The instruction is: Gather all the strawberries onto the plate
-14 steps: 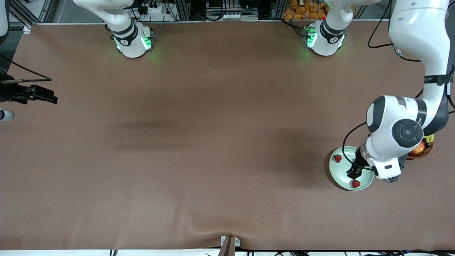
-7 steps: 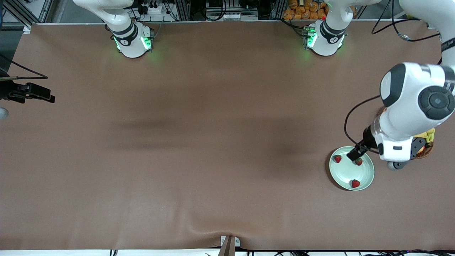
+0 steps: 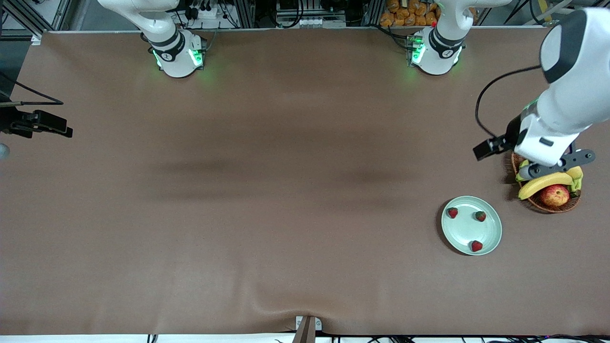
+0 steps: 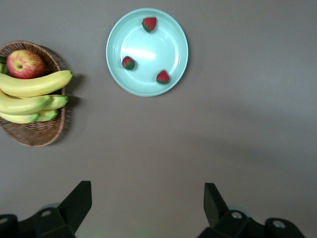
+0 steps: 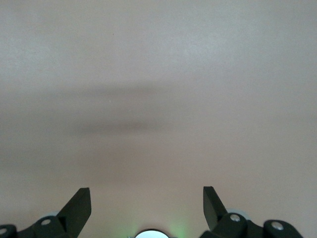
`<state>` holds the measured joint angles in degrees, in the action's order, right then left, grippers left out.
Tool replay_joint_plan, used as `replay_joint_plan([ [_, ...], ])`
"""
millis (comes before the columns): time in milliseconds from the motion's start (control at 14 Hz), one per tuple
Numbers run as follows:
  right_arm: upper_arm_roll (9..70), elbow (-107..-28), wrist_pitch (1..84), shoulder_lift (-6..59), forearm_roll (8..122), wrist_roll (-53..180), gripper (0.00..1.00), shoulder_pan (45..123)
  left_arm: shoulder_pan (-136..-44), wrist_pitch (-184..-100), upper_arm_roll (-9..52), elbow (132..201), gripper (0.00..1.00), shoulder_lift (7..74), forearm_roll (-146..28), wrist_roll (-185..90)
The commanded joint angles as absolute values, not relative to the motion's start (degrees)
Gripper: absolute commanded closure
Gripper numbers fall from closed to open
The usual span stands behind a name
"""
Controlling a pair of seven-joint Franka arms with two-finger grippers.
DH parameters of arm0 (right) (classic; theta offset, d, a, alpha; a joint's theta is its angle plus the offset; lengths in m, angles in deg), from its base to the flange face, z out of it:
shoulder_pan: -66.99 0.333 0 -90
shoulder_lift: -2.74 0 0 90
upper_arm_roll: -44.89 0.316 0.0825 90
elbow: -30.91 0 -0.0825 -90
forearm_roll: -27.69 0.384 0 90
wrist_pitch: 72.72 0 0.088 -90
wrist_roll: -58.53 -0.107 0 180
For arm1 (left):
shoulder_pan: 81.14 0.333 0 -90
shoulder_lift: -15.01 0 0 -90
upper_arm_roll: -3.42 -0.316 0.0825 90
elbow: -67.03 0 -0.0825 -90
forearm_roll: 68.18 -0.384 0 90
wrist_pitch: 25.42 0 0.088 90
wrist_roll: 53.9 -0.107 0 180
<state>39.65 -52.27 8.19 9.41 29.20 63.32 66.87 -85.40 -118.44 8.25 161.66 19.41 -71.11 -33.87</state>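
All three strawberries lie inside the plate (image 3: 471,226), which sits on the table (image 3: 267,190) at the left arm's end, nearer the front camera than the basket (image 3: 548,202) of bananas (image 3: 543,183) and an apple (image 3: 554,195). One strawberry (image 3: 452,212) rests at the rim toward the right arm's end, a second strawberry (image 3: 480,216) lies on the side toward the basket, and the third strawberry (image 3: 476,246) lies nearest the front camera. They are apart from each other, and none touches the rim's outside.

The left gripper (image 3: 487,148) is empty, its fingers spread wide in the left wrist view, where the left gripper (image 4: 147,208) looks down on bare table with the plate (image 4: 168,29) and the basket (image 4: 34,134) both well apart from it. In the front view it hangs over the table just beside the basket, on the side toward the arm bases, so the plate lies from it toward the front camera.

The right gripper (image 5: 146,207) is also wide open and empty, waiting over bare table at the right arm's end; only its fingers show.

No berry is seen anywhere on the table outside the plate, so the collecting looks finished. If anything were left to do, the left arm is by far the nearer one, and the way back to the plate is a short run toward the front camera, passing alongside the basket rather than over it.
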Motion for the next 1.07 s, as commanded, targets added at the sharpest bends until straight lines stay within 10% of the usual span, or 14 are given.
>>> replay_joint_plan([
  [0,39.3,-51.7,7.4,9.0,30.1,62.6,0.00,67.0,-89.5,-113.6,4.0,163.6,0.00,14.9,-70.0,-41.9],
  [1000,39.3,-51.8,7.8,9.1,30.3,62.6,0.00,67.1,-88.5,-108.6,4.5,160.6,0.00,10.2,-66.8,-48.4],
])
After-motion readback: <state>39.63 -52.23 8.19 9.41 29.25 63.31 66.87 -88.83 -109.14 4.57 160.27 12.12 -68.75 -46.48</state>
